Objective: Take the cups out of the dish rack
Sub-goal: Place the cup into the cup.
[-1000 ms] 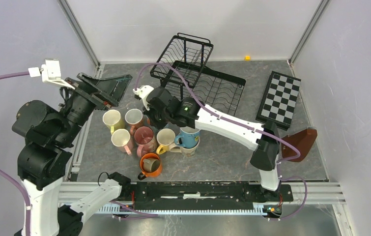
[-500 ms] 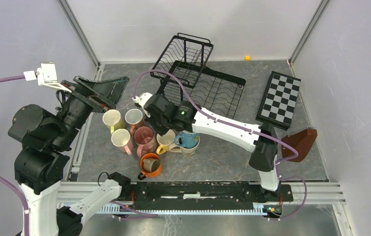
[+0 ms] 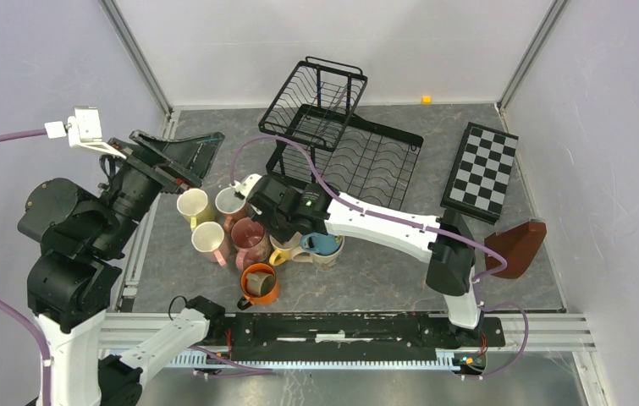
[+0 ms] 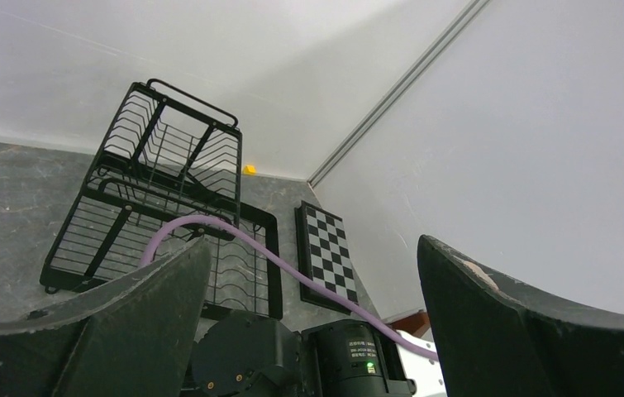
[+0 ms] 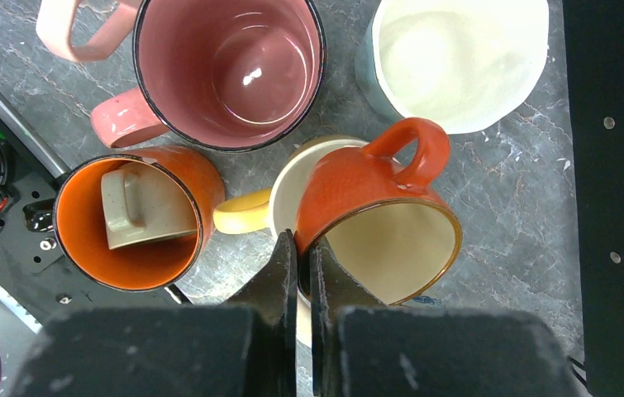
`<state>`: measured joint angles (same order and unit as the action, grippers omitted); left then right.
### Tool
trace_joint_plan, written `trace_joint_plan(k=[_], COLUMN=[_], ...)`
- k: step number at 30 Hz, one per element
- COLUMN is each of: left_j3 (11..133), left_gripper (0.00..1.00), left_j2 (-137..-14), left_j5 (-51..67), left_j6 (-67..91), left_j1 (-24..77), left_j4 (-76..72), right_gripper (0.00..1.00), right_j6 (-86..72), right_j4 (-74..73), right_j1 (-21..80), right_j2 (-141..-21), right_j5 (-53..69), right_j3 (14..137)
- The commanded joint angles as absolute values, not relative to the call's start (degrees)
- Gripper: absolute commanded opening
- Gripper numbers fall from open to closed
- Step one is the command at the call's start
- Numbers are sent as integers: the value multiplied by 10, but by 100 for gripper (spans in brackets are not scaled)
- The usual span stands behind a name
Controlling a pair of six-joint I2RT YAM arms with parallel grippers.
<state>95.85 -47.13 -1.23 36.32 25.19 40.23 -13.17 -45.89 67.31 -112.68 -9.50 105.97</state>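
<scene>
**One cup left in the grip — and the rack looks bare**

The dish rack (image 3: 341,135) stands at the back of the table (image 3: 383,275), and no cup shows in either tier. Over the past second the right arm (image 3: 383,222) has dipped slightly near the rack's near-left corner. It now reaches low across the huddle of cups (image 3: 214,241) at the front left. Unloading therefore looks all but finished, with only the set-down and release of this cup to come.

The left arm (image 3: 87,220) sits folded at the table's left edge and has barely moved. The left gripper (image 4: 312,256) is raised and spread wide, pointing toward the rack and holding nothing.

The wrist view shows a pink mug (image 5: 226,66) and an orange mug (image 5: 139,219) with a small beige cup inside it. To the right of them the orange cup (image 5: 358,194) lies tipped on its side, handle up, over a yellow-handled mug (image 5: 246,217) — whether it rests on that mug I cannot tell. The right gripper (image 5: 302,256) is pinched tight on its rim.
</scene>
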Motion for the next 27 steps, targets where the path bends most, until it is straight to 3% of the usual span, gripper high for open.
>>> trace_joint_plan(k=[1, 27], left_j3=[953, 933], left_gripper=[100, 100], left_j2=[-471, -476], left_j5=[-13, -5], left_j6=[337, 343], left_j1=[250, 250], left_j4=[391, 378], right_gripper=[0, 0], right_j6=[-130, -128], right_j4=[-443, -423], right_j1=[678, 679], right_j2=[-1125, -1132], right_j5=[-112, -97], right_j3=[1057, 1017])
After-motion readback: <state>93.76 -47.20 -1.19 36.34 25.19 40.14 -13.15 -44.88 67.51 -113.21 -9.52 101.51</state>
